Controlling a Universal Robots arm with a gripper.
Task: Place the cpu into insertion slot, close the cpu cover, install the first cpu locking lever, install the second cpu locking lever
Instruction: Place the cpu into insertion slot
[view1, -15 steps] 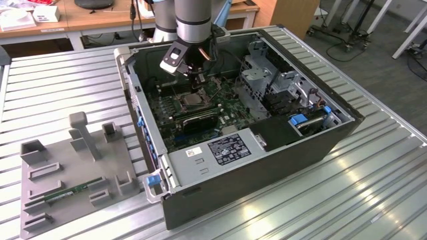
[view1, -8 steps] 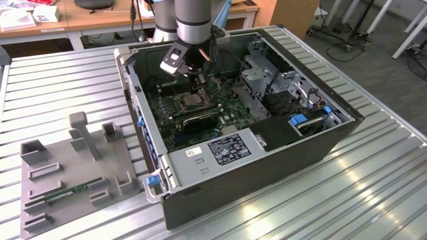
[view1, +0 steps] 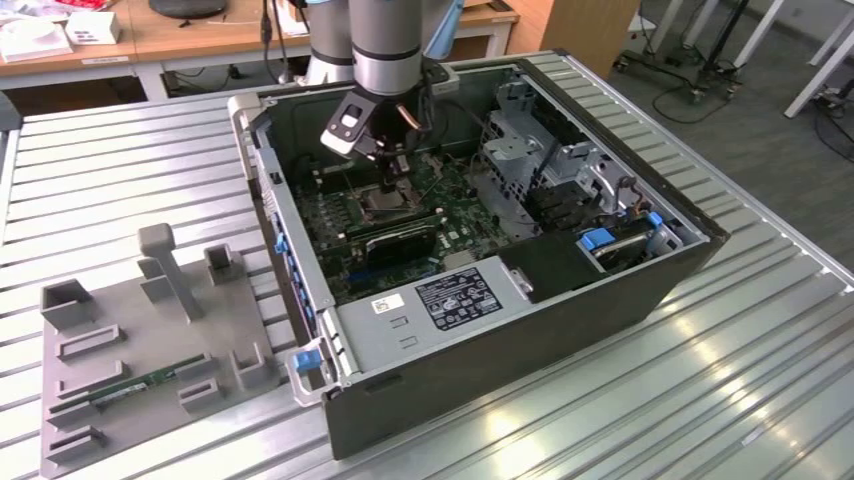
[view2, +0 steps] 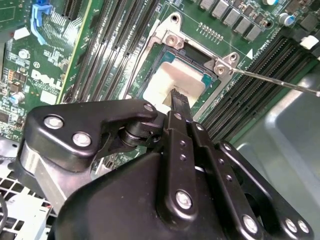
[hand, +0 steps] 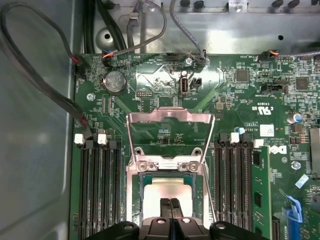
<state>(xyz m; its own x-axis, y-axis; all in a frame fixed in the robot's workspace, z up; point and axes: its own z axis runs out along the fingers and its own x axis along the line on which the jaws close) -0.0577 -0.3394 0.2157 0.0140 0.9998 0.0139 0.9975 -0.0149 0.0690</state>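
The pincer (hand: 170, 202) has its two black fingers drawn together, with nothing between them. The tips point straight down at the middle of the cpu (hand: 170, 186). Whether they touch its face I cannot tell.

The cpu lies flat inside the insertion slot (hand: 134, 197), its pale face up and squared with the silver rim. In the second wrist view the same pincer (view2: 176, 96) stands over the cpu (view2: 165, 82) in the insertion slot (view2: 150, 55).

Just beyond the slot the cpu cover (hand: 170, 118) stands open on its hinge, and green board shows through its window. A thin locking lever (view2: 275, 82) sticks out from a corner of the slot, unlatched and slanting across the memory slots.

Rows of black memory slots (hand: 100, 190) flank the socket on both sides, and a green memory module (hand: 260, 190) sits in one on the right in the first wrist view. A round coin cell (hand: 115, 81) lies further up the board.

In the exterior view the pincer (view1: 388, 188) reaches down into the open computer case (view1: 534, 340), which lies on the ribbed metal bench (view1: 747, 380). On the exterior view's left a grey fixture tray (view1: 147, 350) holds a memory stick (view1: 147, 383).
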